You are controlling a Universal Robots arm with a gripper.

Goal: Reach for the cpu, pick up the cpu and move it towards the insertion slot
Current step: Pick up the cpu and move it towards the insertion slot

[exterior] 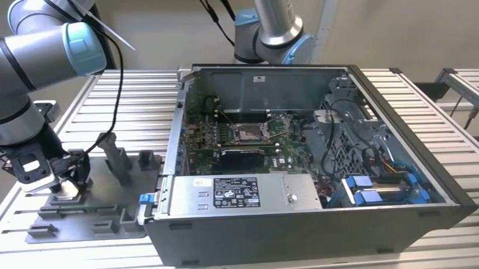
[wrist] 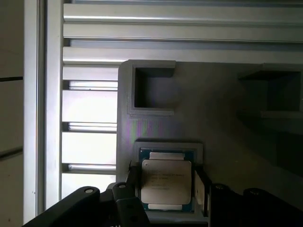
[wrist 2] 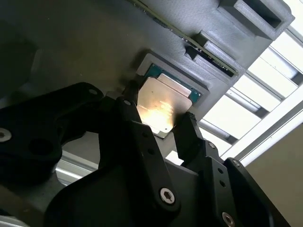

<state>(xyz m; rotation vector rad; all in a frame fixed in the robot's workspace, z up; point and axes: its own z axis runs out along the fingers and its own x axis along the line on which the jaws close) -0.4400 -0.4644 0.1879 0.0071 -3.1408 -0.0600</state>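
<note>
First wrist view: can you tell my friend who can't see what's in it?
A silver cpu lies flat in a square pocket of a grey tray, with the black claw close by it. Pale metal table slats run beside the tray.

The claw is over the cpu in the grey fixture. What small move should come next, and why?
Probably lift the cpu a little out of the recess: the claw straddles the cpu, which lies flat in its grey fixture recess, and the claw has already been told to shut fully.
</note>
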